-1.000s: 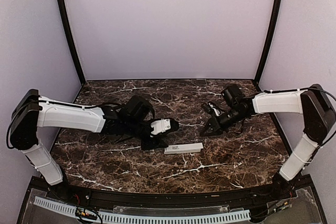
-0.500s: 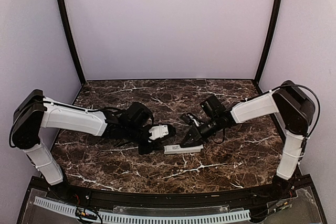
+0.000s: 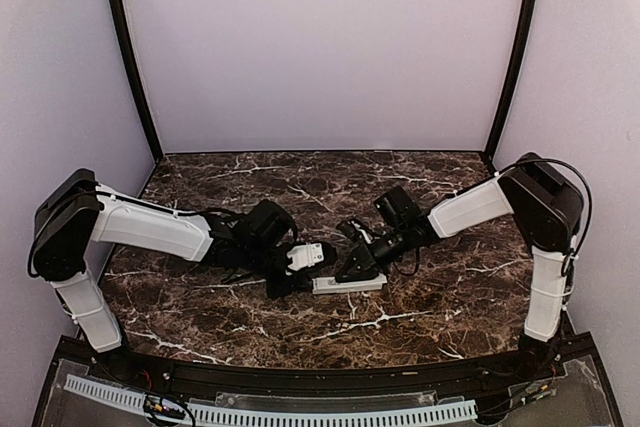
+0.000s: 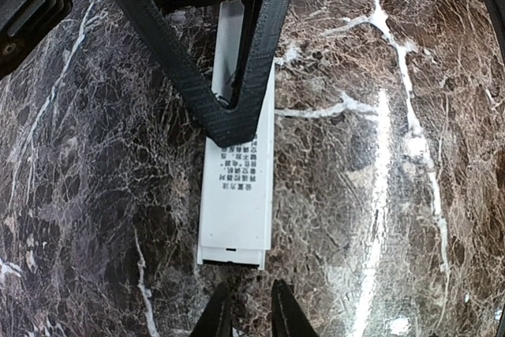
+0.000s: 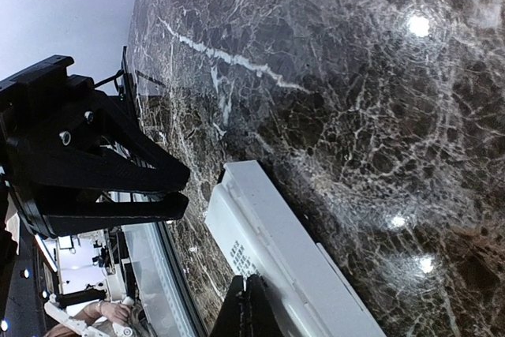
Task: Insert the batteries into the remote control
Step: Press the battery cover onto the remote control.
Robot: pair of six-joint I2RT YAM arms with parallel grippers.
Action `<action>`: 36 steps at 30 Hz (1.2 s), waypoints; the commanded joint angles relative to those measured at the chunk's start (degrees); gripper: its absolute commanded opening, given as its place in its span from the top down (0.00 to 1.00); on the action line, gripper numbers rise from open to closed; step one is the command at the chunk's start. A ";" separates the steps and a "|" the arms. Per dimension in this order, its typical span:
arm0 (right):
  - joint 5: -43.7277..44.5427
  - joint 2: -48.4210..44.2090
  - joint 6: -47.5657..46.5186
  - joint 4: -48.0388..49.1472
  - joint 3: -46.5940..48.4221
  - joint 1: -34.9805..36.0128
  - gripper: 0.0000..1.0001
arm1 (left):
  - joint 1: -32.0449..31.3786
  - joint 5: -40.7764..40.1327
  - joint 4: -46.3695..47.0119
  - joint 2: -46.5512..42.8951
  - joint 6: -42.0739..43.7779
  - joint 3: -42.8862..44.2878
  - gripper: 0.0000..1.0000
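Dark white-veined marble table [image 3: 420, 317] inside pale lilac walls [image 3: 320, 47] with black corner posts [image 3: 128, 57], white remote control [image 3: 349, 284] flat just 6 o'clock of centre, lengthwise 9-to-3, left fingers [image 4: 220, 319] narrowly apart and empty just off its 9 o'clock end, right fingers [image 5: 245, 308] closed together, tips against its top face.

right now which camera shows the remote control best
The left wrist view: the remote control lies nearly full length, its printed label visible, only the far end behind the right end effector's finger. Top external shows it as a small white bar; right wrist shows it slanted and cropped.
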 commanded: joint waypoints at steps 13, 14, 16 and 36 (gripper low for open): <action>2.08 1.27 2.84 2.87 -0.98 0.60 1.00 | -0.18 2.20 0.54 0.62 0.26 2.53 0.66; 1.93 1.04 2.77 2.75 -0.83 0.62 1.00 | -0.18 2.08 0.96 0.51 0.46 2.56 0.64; 1.50 0.61 2.85 2.56 -0.50 0.62 1.00 | -0.18 2.02 1.56 0.38 1.21 2.47 0.58; 13.85 -14.52 -0.56 -14.48 -0.38 -2.49 1.00 | -0.03 -0.40 -0.41 1.03 5.37 0.60 0.36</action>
